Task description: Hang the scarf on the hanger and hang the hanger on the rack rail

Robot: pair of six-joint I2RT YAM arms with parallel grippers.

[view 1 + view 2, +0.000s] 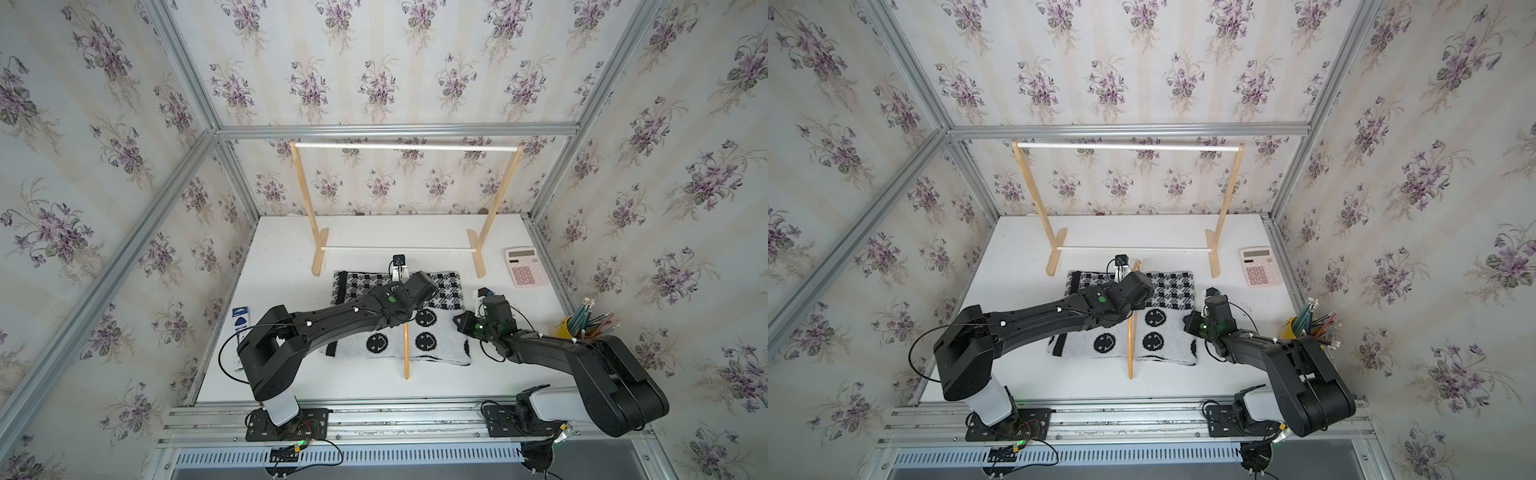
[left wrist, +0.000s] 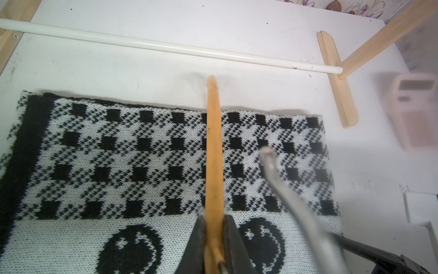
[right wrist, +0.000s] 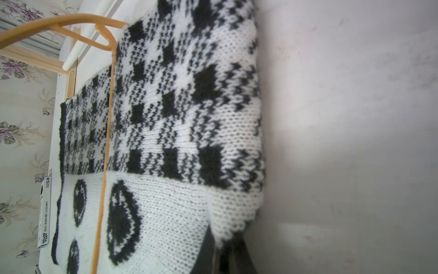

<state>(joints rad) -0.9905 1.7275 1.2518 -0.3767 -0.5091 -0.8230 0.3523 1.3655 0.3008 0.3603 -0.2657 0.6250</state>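
In both top views I'm seeing the scarf point(image 1: 399, 320) lying flat mid-table with the hanger point(image 1: 406, 353) standing across it, long axis running front to back. My left arm's reaching in over the cloth; my right's crouching low at the scarf's right edge, clearly the nearer one for that side.

Left wrist: the left gripper point(image 2: 213, 239) is clamping the hanger's wooden body, hook point(image 2: 284, 189) sticking out beside it.

Right wrist: the right gripper point(image 3: 222, 251) is pinching the scarf's edge, hanger crossbar point(image 3: 104, 154) lying further in across the cloth. I'm guessing the pull goes toward it.
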